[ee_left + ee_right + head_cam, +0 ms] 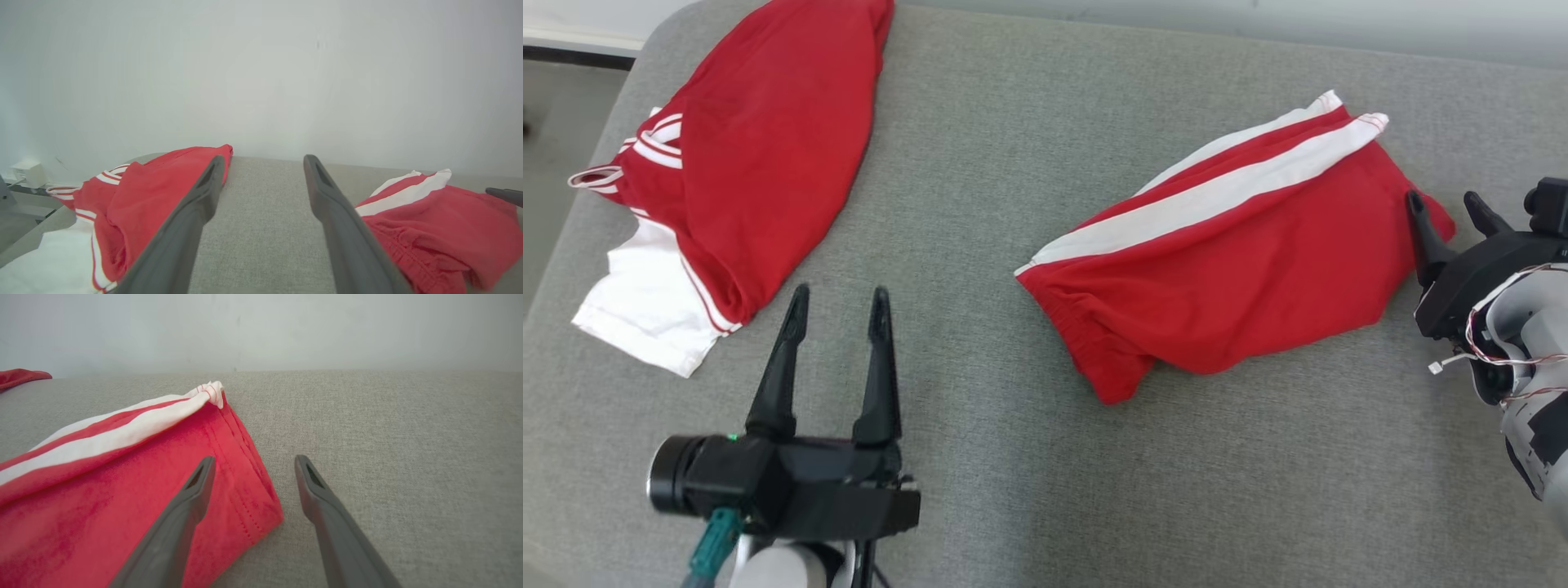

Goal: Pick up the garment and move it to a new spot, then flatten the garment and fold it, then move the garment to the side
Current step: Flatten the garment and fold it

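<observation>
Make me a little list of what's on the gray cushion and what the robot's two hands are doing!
surface: gray cushion
far left: red and white garment, bunched up
right: red shorts with white stripes, lying in a loose fold
left gripper: open, holding nothing, over bare cushion between the two pieces of clothing
right gripper: open, holding nothing, at the right edge of the shorts, one finger over the red cloth
</observation>
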{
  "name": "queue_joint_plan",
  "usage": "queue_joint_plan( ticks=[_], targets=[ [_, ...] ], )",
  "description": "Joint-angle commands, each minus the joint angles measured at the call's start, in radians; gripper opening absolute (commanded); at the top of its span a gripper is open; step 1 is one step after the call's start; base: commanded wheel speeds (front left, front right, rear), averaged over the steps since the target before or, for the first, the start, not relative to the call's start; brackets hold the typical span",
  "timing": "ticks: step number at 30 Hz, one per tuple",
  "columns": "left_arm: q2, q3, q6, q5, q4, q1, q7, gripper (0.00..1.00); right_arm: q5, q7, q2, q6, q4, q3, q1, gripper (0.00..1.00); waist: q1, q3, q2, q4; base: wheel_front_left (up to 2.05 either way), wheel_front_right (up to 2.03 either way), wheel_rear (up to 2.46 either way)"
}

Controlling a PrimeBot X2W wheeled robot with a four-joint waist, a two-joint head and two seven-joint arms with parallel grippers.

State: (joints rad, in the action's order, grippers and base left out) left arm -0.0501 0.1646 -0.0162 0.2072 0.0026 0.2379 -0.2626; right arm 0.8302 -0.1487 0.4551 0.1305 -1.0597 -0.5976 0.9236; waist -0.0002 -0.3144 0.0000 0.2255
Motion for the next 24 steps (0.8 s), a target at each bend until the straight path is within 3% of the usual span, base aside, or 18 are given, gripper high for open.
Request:
queue_joint_plan(
  ticks=[1, 9, 10, 11, 17, 24],
  targets=[
    [0.000, -0.015, 0.002, -0.029, -0.012, -0.039, -0.003, 1.00, 0.013, 0.006, -0.001, 0.000, -0.017, -0.007, 0.001, 1.00, 0.0002, -0.003, 0.0000, 0.016, 0.00, 0.00, 0.00],
    [0.000, -0.039, -0.006, -0.031, -0.012, -0.098, -0.003, 1.00, 0.038, 0.043, -0.012, 0.000, -0.076, -0.023, 0.004, 1.00, 0.0002, -0.003, 0.0000, 0.038, 0.00, 0.00, 0.00],
    [0.000, -0.037, -0.007, -0.028, -0.011, -0.101, -0.003, 1.00, 0.045, 0.053, -0.013, 0.000, -0.079, -0.025, 0.002, 0.67, 0.0002, -0.002, 0.0000, 0.040, 0.00, 0.00, 0.00],
    [0.000, -0.033, -0.007, -0.025, -0.011, -0.103, -0.003, 1.00, 0.051, 0.063, -0.015, 0.001, -0.084, -0.027, 0.000, 0.00, 0.0002, -0.001, 0.0000, 0.041, 0.00, 0.00, 0.00],
    [0.000, -0.029, -0.008, -0.020, 0.000, -0.111, -0.003, 1.00, 0.094, 0.029, -0.022, 0.001, -0.079, -0.016, -0.011, 0.00, 0.0002, 0.020, 0.0000, 0.029, 0.00, 0.00, 0.00],
    [-0.001, -0.060, -0.027, -0.042, 0.012, -0.142, -0.003, 1.00, 0.135, -0.038, 0.006, 0.001, -0.002, -0.051, -0.101, 0.00, 0.0002, 0.079, 0.0000, -0.043, 0.00, 0.00, 0.00]
  ],
)
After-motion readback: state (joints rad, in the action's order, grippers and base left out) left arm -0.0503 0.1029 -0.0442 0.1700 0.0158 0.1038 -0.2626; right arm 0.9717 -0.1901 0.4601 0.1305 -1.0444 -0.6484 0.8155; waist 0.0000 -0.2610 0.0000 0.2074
